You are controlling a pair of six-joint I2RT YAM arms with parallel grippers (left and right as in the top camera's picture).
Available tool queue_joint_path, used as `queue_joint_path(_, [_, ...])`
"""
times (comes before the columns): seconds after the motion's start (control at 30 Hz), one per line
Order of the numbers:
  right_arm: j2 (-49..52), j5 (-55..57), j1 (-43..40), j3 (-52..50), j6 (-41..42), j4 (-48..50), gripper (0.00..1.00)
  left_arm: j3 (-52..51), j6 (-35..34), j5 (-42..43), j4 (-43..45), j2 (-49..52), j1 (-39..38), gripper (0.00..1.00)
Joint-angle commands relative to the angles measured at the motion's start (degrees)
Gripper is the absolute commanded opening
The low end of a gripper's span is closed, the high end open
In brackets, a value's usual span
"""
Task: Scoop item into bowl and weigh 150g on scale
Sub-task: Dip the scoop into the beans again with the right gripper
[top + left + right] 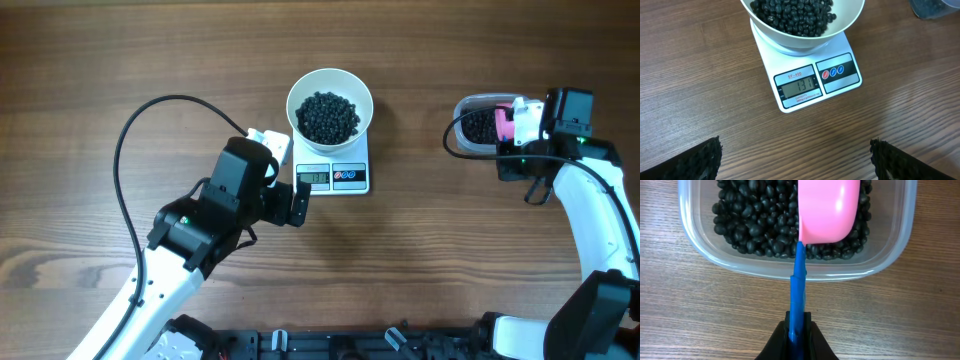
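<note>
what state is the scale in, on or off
On. The display on the scale shows dark digits, apparently 131, in the left wrist view, with the bowl of black beans resting on it.

White round bowl (292,108) upright on small white scale (335,178) mid-table, overhanging its far end, part-filled with tiny black beans (329,117), display reads 131, more beans in clear tub (790,267) far right.
</note>
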Motion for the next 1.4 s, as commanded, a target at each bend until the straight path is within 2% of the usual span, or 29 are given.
queue_joint_path(0.0, [1.0,-7.2,-0.2,0.4,-0.7,0.0,0.04,0.2,1.1,-0.3,0.2,0.0,-0.3,1.0])
queue_joint_path(0.17, [1.0,-13.3,-0.2,0.4,-0.3,-0.1,0.04,0.2,1.1,-0.3,0.2,0.0,-0.3,1.0])
queue_joint_path(0.43, [1.0,-14.4,-0.2,0.4,1.1,-0.3,0.04,0.2,1.1,-0.3,0.2,0.0,-0.3,1.0])
queue_joint_path(0.67, [1.0,-21.2,-0.2,0.4,1.5,-0.4,0.04,0.2,1.1,-0.3,0.2,0.0,-0.3,1.0])
queue_joint_path(0.77, [1.0,-21.5,-0.2,0.4,4.1,-0.5,0.04,0.2,1.1,-0.3,0.2,0.0,-0.2,1.0])
queue_joint_path(1.07, [1.0,-21.5,-0.2,0.4,4.2,-2.3,0.04,0.2,1.1,-0.3,0.2,0.0,-0.2,1.0])
queue_joint_path(1.37, [1.0,-21.7,-0.2,0.4,10.0,-3.1,0.04,0.2,1.1,-0.3,0.2,0.0,-0.3,1.0])
